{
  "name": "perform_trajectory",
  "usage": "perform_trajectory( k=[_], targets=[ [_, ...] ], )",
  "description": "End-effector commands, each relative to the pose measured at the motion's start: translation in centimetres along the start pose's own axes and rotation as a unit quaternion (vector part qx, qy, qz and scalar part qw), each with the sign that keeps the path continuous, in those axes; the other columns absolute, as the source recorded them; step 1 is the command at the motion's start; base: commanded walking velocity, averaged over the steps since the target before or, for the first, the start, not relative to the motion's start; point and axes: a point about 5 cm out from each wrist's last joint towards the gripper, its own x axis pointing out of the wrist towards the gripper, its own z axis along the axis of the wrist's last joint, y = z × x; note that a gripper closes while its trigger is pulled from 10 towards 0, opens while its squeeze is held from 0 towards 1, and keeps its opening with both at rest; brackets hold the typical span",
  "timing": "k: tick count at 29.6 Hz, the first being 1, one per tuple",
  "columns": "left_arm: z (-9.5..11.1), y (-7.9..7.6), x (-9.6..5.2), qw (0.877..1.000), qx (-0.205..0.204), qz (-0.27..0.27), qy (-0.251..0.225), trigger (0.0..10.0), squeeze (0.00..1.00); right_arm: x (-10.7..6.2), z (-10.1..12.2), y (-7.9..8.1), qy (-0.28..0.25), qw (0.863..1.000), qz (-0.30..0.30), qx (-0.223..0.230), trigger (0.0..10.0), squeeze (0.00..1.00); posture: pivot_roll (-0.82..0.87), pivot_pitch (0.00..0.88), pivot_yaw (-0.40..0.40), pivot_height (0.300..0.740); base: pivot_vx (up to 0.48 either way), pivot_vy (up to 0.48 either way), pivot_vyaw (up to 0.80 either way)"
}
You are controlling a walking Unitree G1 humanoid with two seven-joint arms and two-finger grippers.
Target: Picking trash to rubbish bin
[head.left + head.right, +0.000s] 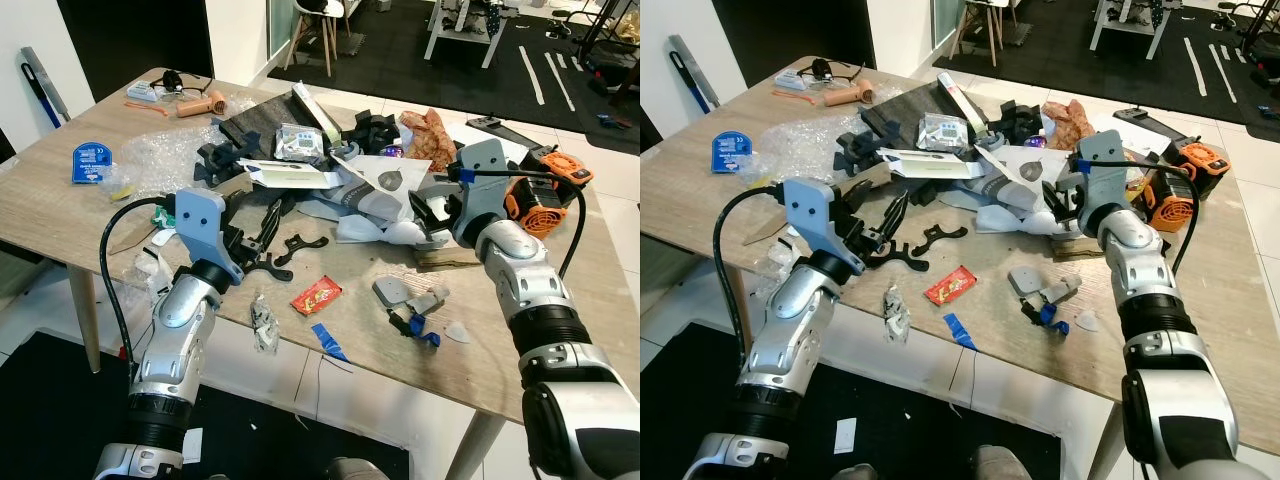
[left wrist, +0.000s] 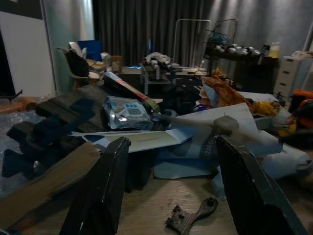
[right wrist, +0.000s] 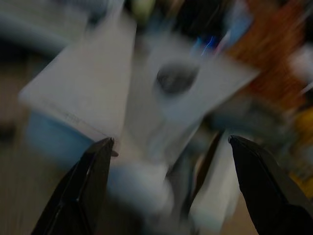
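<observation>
A heap of trash, white paper and packaging (image 1: 385, 190) tangled with black plastic parts (image 1: 235, 150), lies at the centre of a wooden surface (image 1: 60, 210). Nearer the front edge, at about 6 o'clock from the heap, lie a red wrapper (image 1: 316, 294), a scrap of blue tape (image 1: 329, 340), a crumpled foil piece (image 1: 264, 322) and a grey fitting (image 1: 410, 298).

The right claw (image 3: 168, 161), fingers spread wide, is pushed in against the white paper at the heap's 3 o'clock side; its wrist view is blurred. The left claw (image 2: 171, 171), fingers likewise apart and holding nothing, is held well above the surface at the heap's 8 o'clock side.

Beyond the right arm, at 3 o'clock, stands an orange fan unit (image 1: 545, 195). Far off at 10 o'clock lie a blue round tin (image 1: 92, 162), clear bubble wrap (image 1: 155, 155) and a tan hair dryer (image 1: 200, 103).
</observation>
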Motion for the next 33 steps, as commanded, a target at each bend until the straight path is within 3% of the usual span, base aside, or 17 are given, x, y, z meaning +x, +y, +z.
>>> perform_trajectory(
  k=[1,7,14,15,17,19,22,26,33],
  targets=[
    [0.2,-0.1,-0.2,1.0,0.014,-0.018,-0.004,10.0,0.0,-0.5,-0.5,-0.2,0.047,0.998,0.04,0.0,10.0,0.0,-0.08,0.0,-0.058,0.74,0.0,0.0,0.0],
    [0.5,-0.8,-0.4,0.997,0.048,-0.058,-0.015,10.0,0.0,-3.2,-0.3,-1.9,0.097,0.985,0.129,-0.058,10.0,0.0,-0.09,0.0,-0.052,0.74,0.0,0.0,0.0],
    [0.5,-1.0,-0.4,0.996,0.051,-0.066,-0.017,10.0,0.0,-4.9,-0.2,-2.2,0.107,0.973,0.181,-0.091,10.0,0.0,-0.09,0.0,-0.05,0.74,0.0,0.0,0.0],
    [0.5,-1.0,-0.5,0.996,0.051,-0.067,-0.017,10.0,0.0,-5.7,-0.3,-2.1,0.111,0.965,0.21,-0.11,10.0,0.0,-0.09,0.0,-0.046,0.74,0.0,0.0,0.0],
    [0.4,-0.9,-0.5,0.996,0.052,-0.067,-0.016,10.0,0.0,-7.5,-1.0,-1.6,0.124,0.935,0.28,-0.177,10.0,0.0,-0.09,0.0,-0.046,0.74,0.0,0.0,0.0],
    [0.3,-0.9,-0.5,0.996,0.052,-0.068,-0.015,10.0,0.0,-8.4,-1.5,-1.3,0.134,0.917,0.314,-0.205,10.0,0.0,-0.09,0.0,-0.041,0.74,0.0,0.0,0.0],
    [0.3,-0.8,-0.6,0.996,0.052,-0.069,-0.016,10.0,0.0,-8.6,-1.8,-0.9,0.145,0.907,0.331,-0.218,10.0,0.0,-0.09,0.0,-0.041,0.74,0.0,0.0,0.0],
    [0.2,-0.9,-0.6,0.996,0.052,-0.07,-0.015,10.0,0.0,-8.7,-3.1,-0.3,0.178,0.88,0.351,-0.265,10.0,0.0,-0.09,0.0,-0.04,0.74,0.0,0.0,0.0],
    [0.1,-1.0,-0.7,0.996,0.052,-0.07,-0.015,10.0,0.0,-7.8,-2.9,-0.4,0.165,0.875,0.325,-0.318,10.0,0.0,-0.09,0.0,-0.04,0.74,0.0,0.0,0.0]
  ],
)
